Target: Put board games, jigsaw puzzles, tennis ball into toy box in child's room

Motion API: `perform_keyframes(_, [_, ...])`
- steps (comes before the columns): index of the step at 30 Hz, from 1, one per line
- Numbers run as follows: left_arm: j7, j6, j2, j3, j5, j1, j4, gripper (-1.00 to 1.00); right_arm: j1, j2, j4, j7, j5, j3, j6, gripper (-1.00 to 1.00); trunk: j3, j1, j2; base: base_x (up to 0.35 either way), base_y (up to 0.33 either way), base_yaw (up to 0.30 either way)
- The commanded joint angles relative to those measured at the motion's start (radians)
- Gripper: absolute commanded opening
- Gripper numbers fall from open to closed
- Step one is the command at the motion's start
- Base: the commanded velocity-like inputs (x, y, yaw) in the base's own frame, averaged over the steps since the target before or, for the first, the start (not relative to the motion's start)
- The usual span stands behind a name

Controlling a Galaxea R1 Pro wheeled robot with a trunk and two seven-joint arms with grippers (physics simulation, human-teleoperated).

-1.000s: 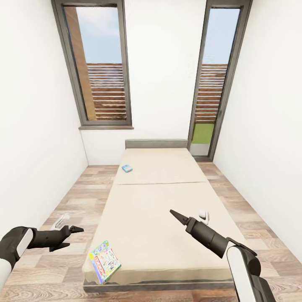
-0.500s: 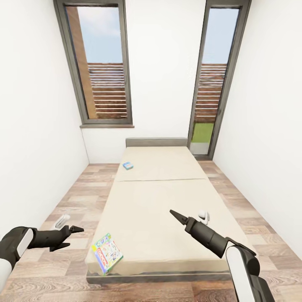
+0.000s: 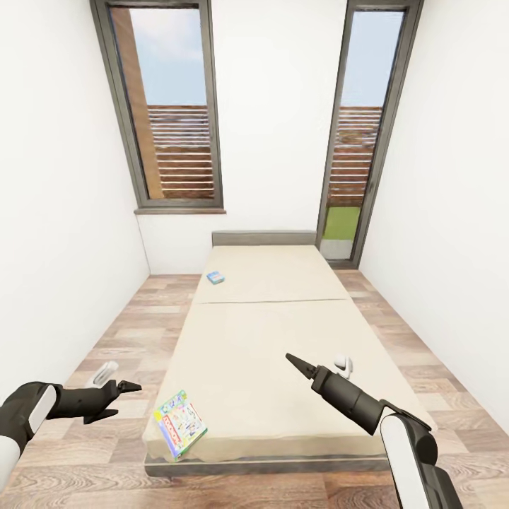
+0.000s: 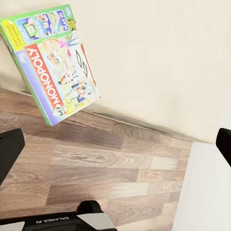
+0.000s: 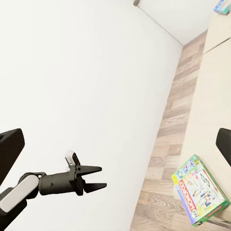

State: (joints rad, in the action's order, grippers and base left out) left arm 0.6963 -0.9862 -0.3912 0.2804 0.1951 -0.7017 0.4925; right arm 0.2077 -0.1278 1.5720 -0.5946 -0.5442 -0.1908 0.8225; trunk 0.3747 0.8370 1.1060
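Facing the bed (image 3: 283, 353) from its foot, the robot holds both arms forward with nothing carried, a stance that suits an approach rather than a grasp. The white and green board game (image 3: 180, 425) lies flat on the mattress at the bed's foot corner on the robot's left, one corner jutting past the edge, so it looks easy to reach from the floor side. The small blue board game (image 3: 215, 278) sits far up the bed, near the headboard (image 3: 264, 238), well apart from the first.

The left gripper (image 3: 126, 387) hovers over the wood floor (image 3: 106, 452) beside the bed, its fingers parted wide open and empty; from its own camera the white and green board game (image 4: 50, 62) shows past those spread fingers. The right gripper (image 3: 295, 363) hangs above the mattress near the bed's foot, and I cannot tell how its fingers stand.

Against the view a second ago, the bed sits slightly higher and more of the floor shows before it: the camera has drawn back, not the things. Both arms keep their pose.
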Motion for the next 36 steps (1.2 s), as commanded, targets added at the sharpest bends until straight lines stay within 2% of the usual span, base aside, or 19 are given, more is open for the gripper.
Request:
perform_keyframes(1, [0.003,-0.005,0.0,0.003,-0.002,-0.001,0.0,1.0,0.001,-0.001,0.0,-0.004,0.0,-0.003,0.006,1.0,0.004,0.004,0.008,0.0,0.0,0.0])
perform_keyframes(27, [-0.012,0.017,0.005,0.001,-0.004,-0.001,-0.007,1.0,0.001,-0.001,-0.001,-0.004,0.001,-0.004,0.004,1.0,0.086,0.104,0.19,0.0,0.0,0.0])
perform_keyframes(30, [-0.014,0.048,0.005,0.002,-0.005,-0.001,-0.024,1.0,0.001,-0.001,-0.001,-0.004,0.001,-0.004,0.004,1.0,0.095,0.115,0.211,0.0,0.0,0.0])
perform_keyframes(36, [-0.016,0.151,0.005,0.004,-0.006,-0.002,-0.145,1.0,0.001,0.001,-0.001,-0.004,0.001,-0.004,0.004,1.0,0.114,0.138,0.253,0.0,0.0,0.0])
